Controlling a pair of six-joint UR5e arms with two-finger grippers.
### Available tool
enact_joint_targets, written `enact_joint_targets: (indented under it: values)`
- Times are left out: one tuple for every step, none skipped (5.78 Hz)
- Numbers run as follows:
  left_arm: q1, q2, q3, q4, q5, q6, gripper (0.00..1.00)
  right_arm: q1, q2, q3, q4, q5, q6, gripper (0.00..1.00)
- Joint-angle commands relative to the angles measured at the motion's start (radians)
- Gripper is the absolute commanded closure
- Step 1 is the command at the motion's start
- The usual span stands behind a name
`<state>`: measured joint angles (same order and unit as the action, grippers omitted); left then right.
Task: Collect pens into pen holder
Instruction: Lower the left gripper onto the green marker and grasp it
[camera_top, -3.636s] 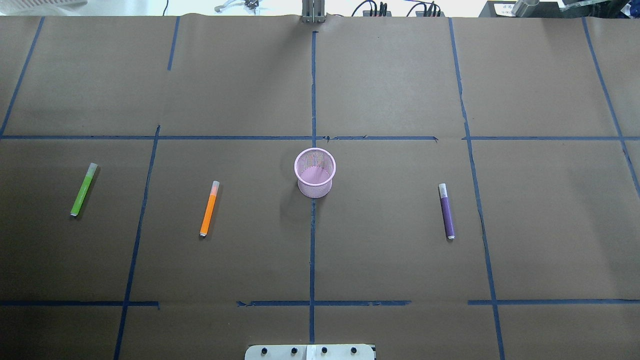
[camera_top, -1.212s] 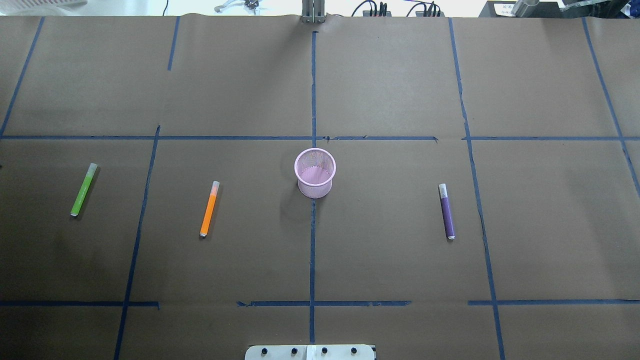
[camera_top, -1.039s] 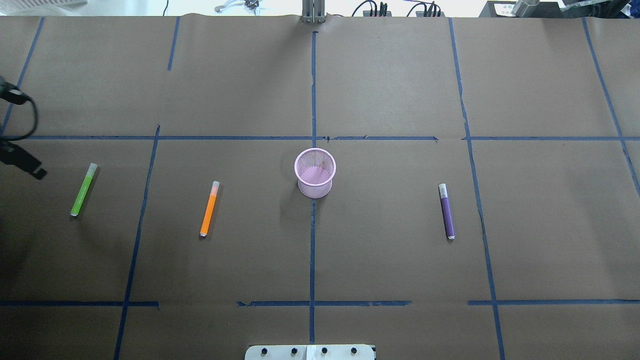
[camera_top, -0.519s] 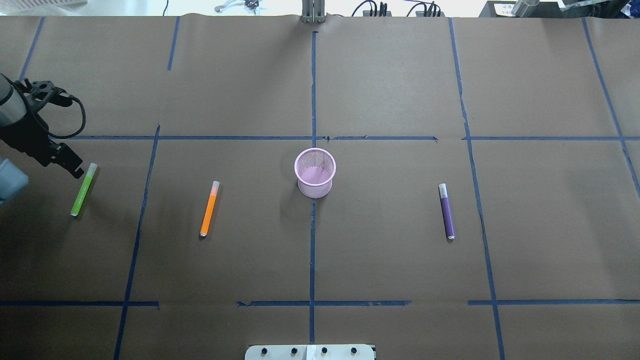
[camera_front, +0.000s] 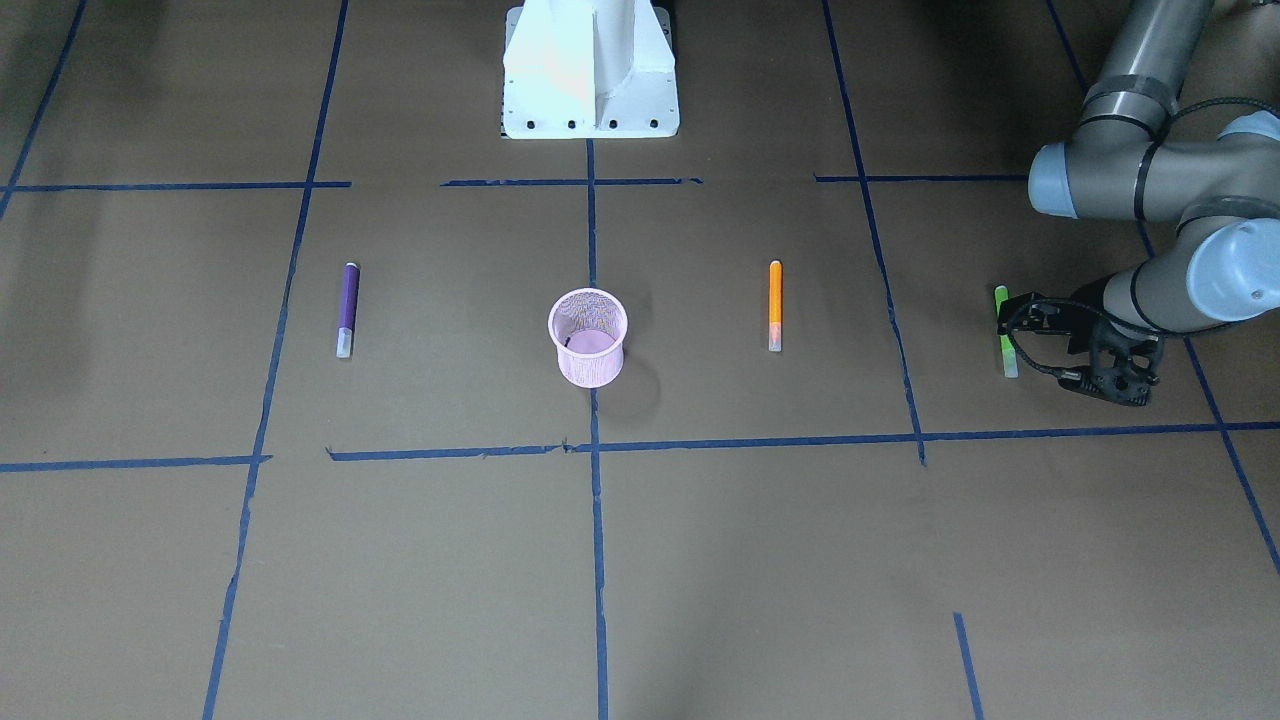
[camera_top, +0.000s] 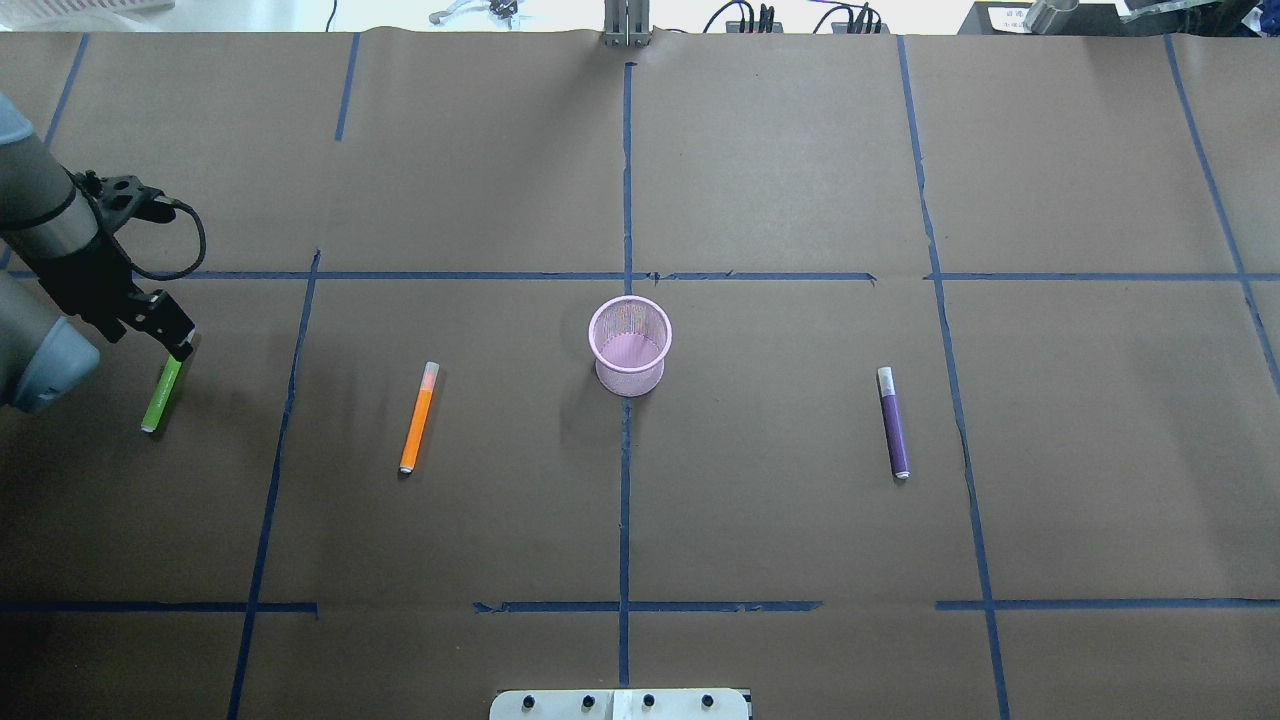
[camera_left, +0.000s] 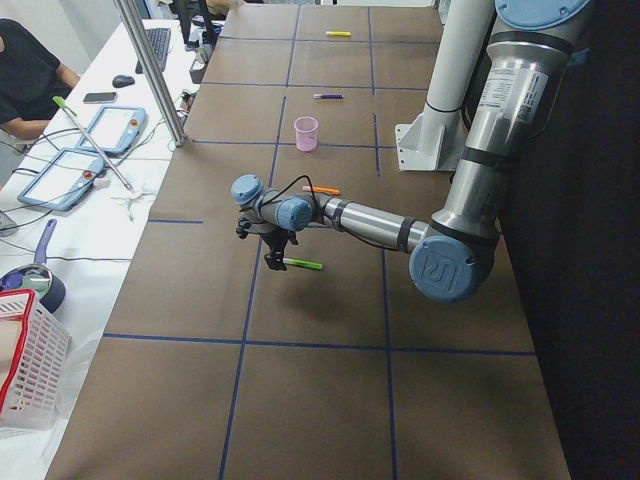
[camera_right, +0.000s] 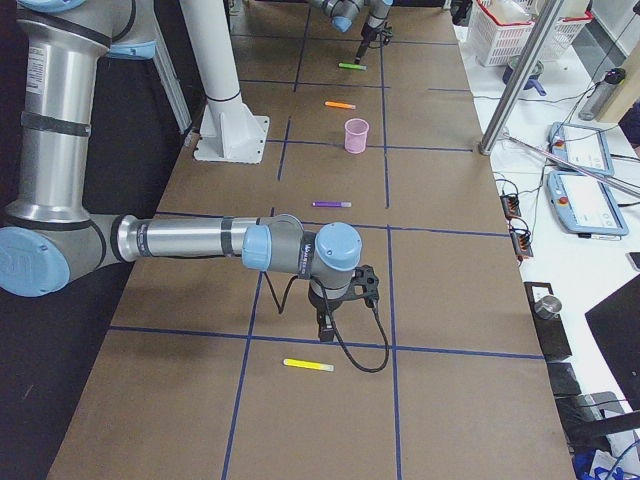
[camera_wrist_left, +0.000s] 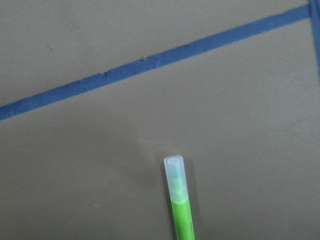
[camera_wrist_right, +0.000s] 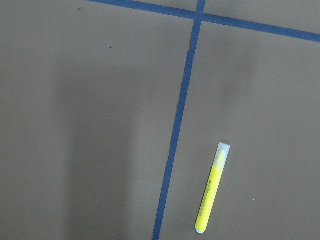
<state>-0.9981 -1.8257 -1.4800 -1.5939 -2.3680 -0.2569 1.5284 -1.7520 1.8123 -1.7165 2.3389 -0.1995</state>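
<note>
Progress: No pen stands in the pen holder. By the layout, the task is at the approach to the first pick.
Remaining: All pens are yet to be picked up and dropped in.
Left gripper: At the left edge of the overhead view, directly over the cap end of the green pen. It holds nothing. Its finger spread cannot be determined.
Right gripper: Seen in the exterior right view only, so its opening cannot be determined. It holds nothing visible.
Green pen: Lies flat at the left of the overhead view.
Orange pen: Left of centre, well apart from the holder.
Purple pen: Right of centre, well apart from the holder.
Yellow pen: Lower right of the right wrist view, near the right gripper and outside the overhead view.
Pen form: Slim, straight, smooth plastic barrels, each with a pale translucent cap.
Holder form: Round pink wire mesh, rolled rim, slight taper to the base. It stands upright at the centre.
Surface: Matte brown paper gridded with blue tape.
</note>
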Motion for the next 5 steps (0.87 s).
enact_joint_targets:
  values:
    - [0.026,-0.001,0.004,0.0,0.0,-0.022,0.12,-0.001,-0.001,-0.004,0.0,0.0,0.0,0.0]
    - [0.027,0.0,0.006,0.0,0.0,-0.019,0.14,-0.001,-0.001,-0.005,0.0,0.0,0.0,0.0]
    - [0.029,-0.001,0.02,0.0,0.0,-0.015,0.14,-0.001,-0.001,-0.005,0.0,0.0,0.0,0.0]
    - [0.03,-0.004,0.033,-0.001,0.001,-0.013,0.14,-0.001,-0.001,-0.01,0.0,0.0,0.0,0.0]
    - [0.03,-0.01,0.033,-0.001,0.001,-0.013,0.2,-0.001,-0.001,-0.011,0.0,0.0,-0.001,0.0]
